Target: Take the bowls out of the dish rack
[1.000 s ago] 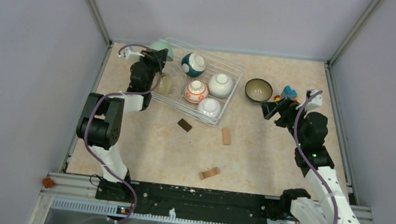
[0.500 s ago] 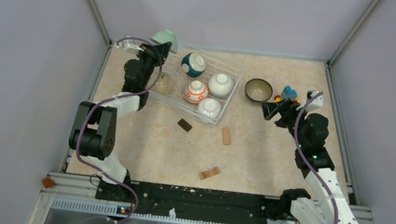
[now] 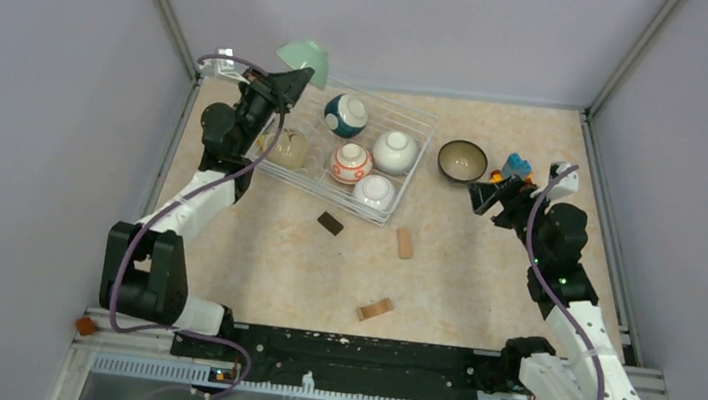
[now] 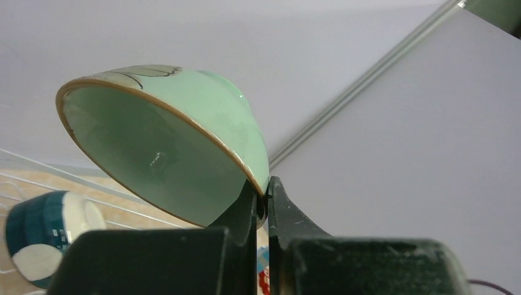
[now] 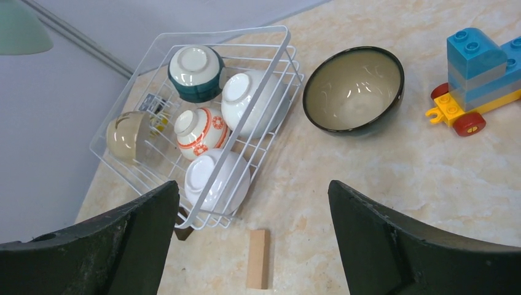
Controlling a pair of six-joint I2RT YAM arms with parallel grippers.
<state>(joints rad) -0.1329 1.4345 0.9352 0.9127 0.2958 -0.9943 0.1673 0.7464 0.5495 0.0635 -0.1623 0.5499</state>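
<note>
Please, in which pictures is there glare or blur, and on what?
Top external: even light, sharp, faint shadows. Left wrist: small highlight on the pale green bowl, jaws dark, little detail. Right wrist: bright reflections inside the dark bowl.

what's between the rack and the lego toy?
One dark bowl, sitting upright, between the rack and the toy. Clearest in the right wrist view; the top view shows the same.

Left gripper (image 4: 263,195) pinched tight on the rim of a tilted pale green bowl (image 4: 166,144), hollow side showing; farther off, teal-and-white bowl (image 4: 44,236) on white wire rack (image 4: 18,155).
</note>
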